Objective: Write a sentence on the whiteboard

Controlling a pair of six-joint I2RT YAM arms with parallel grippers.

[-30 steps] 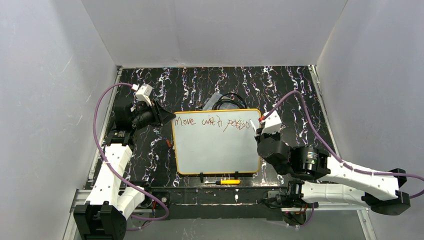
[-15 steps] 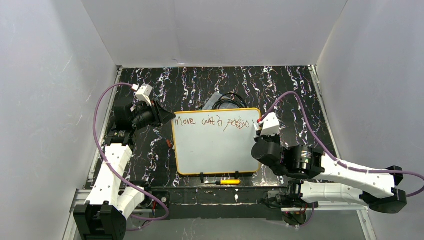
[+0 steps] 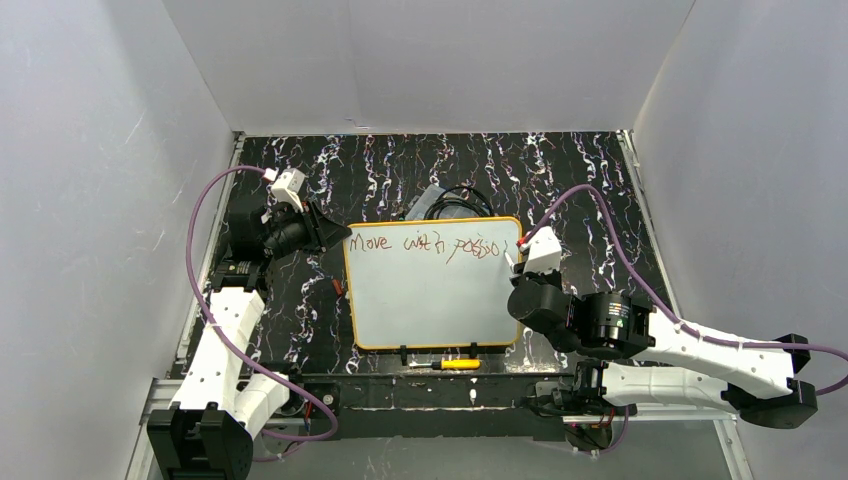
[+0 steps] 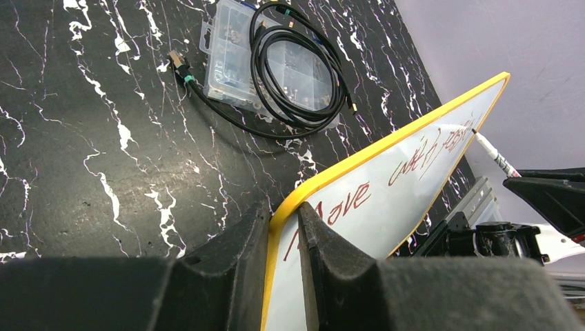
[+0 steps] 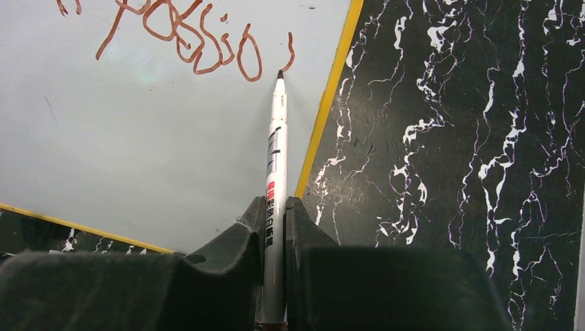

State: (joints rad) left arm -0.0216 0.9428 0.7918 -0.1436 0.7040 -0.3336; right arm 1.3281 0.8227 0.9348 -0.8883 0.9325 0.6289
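Note:
The whiteboard (image 3: pixel 435 295) with its yellow rim lies mid-table. The reddish-brown sentence (image 3: pixel 425 244) runs along its top edge, reading "Move with passio" plus one short stroke. My left gripper (image 3: pixel 335 234) is shut on the board's top left corner (image 4: pixel 284 210), the rim between its fingers. My right gripper (image 3: pixel 520 270) is shut on a white marker (image 5: pixel 274 179). The marker's dark tip (image 5: pixel 280 74) points at the board just below the last stroke (image 5: pixel 290 54), near the right rim (image 5: pixel 324 110). The lettering also shows in the left wrist view (image 4: pixel 421 152).
A clear plastic parts box (image 3: pixel 435 203) with a coiled black cable (image 4: pixel 296 69) sits behind the board. A yellow-handled tool (image 3: pixel 455 364) lies by the table's near edge. White walls enclose the black marbled table (image 3: pixel 590 190).
My right arm shifted a little with the marker near the board's right edge, first down and left, then slightly back. A short stroke now follows "passio". The left arm has not moved.

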